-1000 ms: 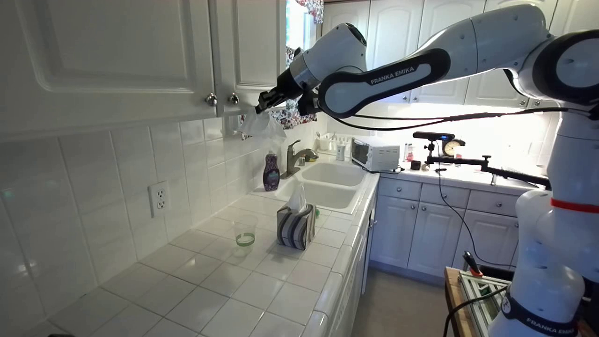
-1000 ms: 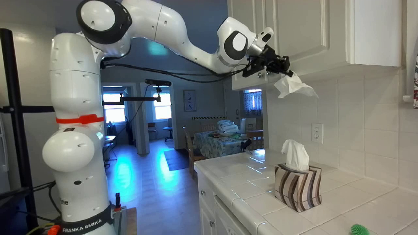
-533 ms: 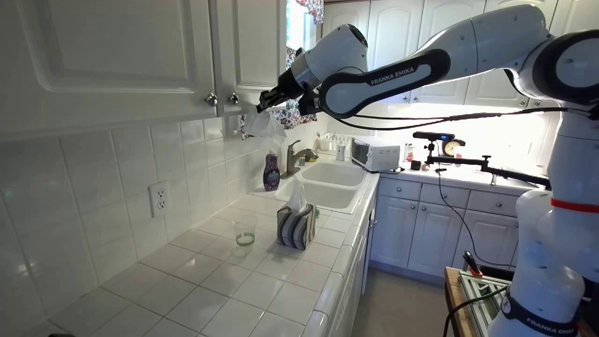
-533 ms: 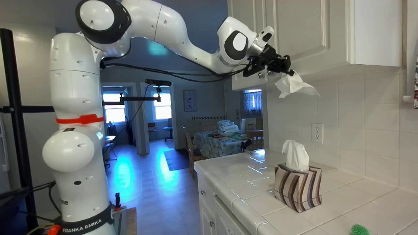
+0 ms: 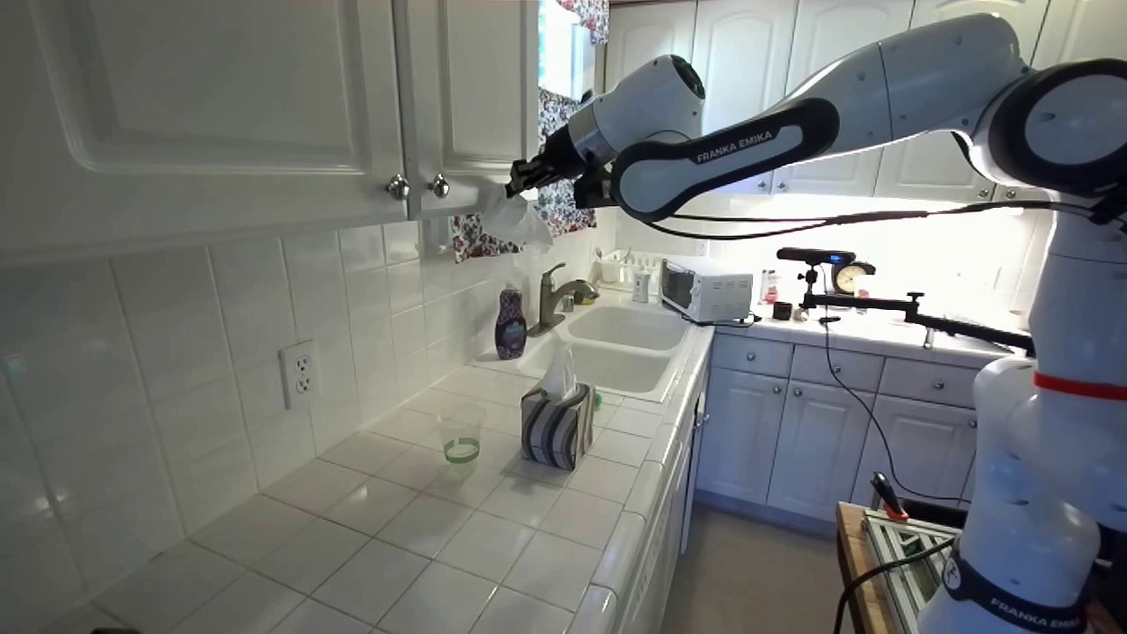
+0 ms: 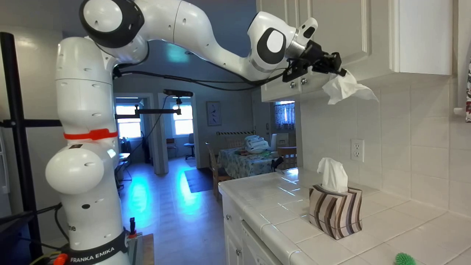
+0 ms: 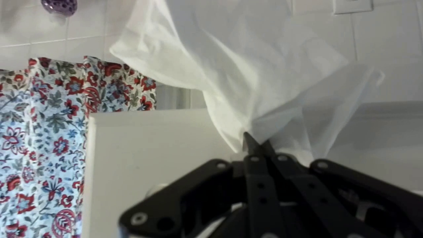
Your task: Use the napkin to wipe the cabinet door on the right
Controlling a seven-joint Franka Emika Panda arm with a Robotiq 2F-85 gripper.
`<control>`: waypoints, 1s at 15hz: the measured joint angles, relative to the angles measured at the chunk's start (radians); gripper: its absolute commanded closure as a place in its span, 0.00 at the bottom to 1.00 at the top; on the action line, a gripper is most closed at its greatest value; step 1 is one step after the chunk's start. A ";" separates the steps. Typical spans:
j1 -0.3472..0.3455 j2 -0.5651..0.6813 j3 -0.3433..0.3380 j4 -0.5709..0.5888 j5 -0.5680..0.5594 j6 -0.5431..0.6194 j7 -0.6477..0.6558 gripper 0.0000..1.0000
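Tiled surface (image 5: 423, 519) runs near to far. White arm (image 5: 951, 70) sticks out pretty high up in both exterior views. Right cabinet door (image 5: 484, 88) looks closed. Double sink (image 5: 629, 365) toward far end of surface, striped tissue box (image 5: 556, 427) on near side of it. Gripper (image 7: 258, 145) clamped tight on white napkin (image 6: 346, 88), which hangs down by door's bottom edge, honestly can't tell if they're touching. Clear cup (image 5: 460, 438) with green band on surface near tissue box. Shiny knob (image 5: 438, 185) at door's lower left corner.
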 measured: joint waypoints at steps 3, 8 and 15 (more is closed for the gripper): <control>-0.014 0.007 -0.014 0.000 0.002 0.002 0.010 1.00; -0.015 0.021 -0.016 0.000 0.004 0.002 0.016 1.00; -0.006 0.042 0.093 -0.021 0.157 -0.115 -0.095 1.00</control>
